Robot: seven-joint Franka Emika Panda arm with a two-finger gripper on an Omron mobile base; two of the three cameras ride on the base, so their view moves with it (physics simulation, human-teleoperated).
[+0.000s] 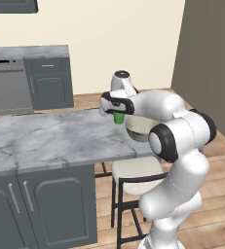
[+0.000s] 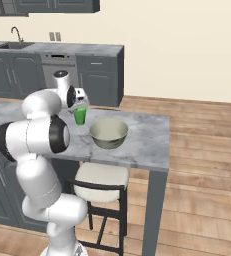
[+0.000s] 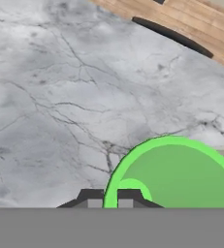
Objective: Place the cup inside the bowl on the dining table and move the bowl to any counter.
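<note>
**Kid:** What is in your gripper [image 3: 110, 202]?

**Me:** The green cup [image 2: 80, 115]. My two fingers are squeezed shut on its rim, one inside and one outside. Looking down from my hand, the cup's open mouth is right under me, with the grey table top below it.

**Kid:** Is the cup on the table or in the air?

**Me:** From the right side it seems to be just off the dining table [image 2: 147, 145], but I can't be sure. It hangs straight up, not tipped.

**Kid:** Where is the bowl?

**Me:** The bowl [image 2: 109, 133] sits on the table just beside the cup, close to the edge above the stool [image 2: 101, 181]. From the left side my own arm hides part of it.

**Kid:** So what do you do now?

**Me:** I think I should lift the cup higher than the bowl's rim first. Then I slide it sideways over the middle of the bowl. Then I go down slowly and let go only when the cup is low inside.

**Kid:** What could go wrong?

**Me:** If I stay too low, the cup could bump the bowl and push it off the edge. If I drop it from high up, it could tip over.

**Kid:** And after that?

**Me:** The bowl has to go to the counter [image 2: 57, 48] by the far wall.
</note>
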